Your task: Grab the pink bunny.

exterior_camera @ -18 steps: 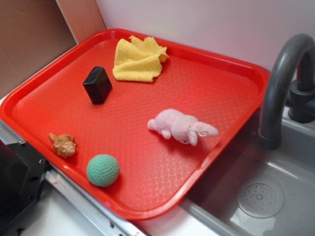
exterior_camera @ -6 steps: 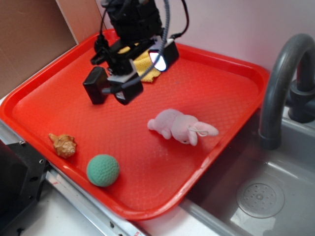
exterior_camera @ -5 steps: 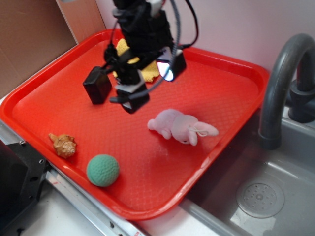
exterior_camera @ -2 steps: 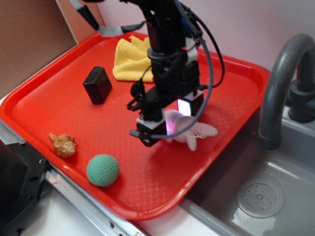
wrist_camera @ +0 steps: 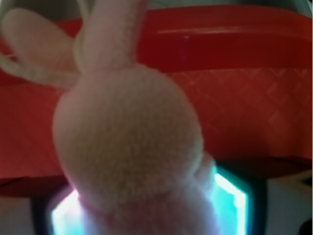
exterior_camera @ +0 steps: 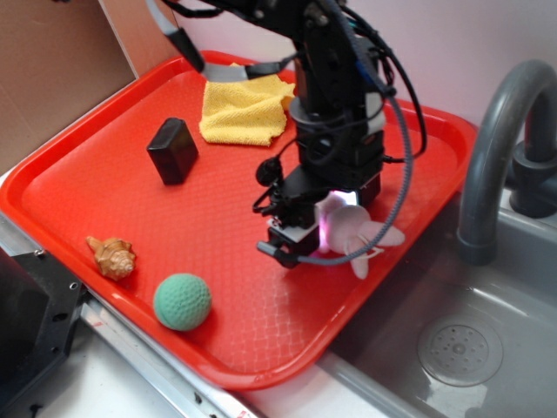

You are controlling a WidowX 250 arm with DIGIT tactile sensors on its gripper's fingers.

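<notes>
Judging by its fuzzy pile and floppy ears, you should expect the pink bunny (exterior_camera: pixel 357 233) to be very light and soft, so it will squash and not slip, and the round body is a better place to pinch than an ear or the thin thread loop. It lies on the red tray (exterior_camera: pixel 104 187) near the edge beside the sink (exterior_camera: pixel 487 348), with the gripper (exterior_camera: pixel 300 235) down over it. The exterior view shows this place but hides the jaws, while the wrist view shows the plush between the jaws, though you cannot tell if they are spread or pinching.
</notes>
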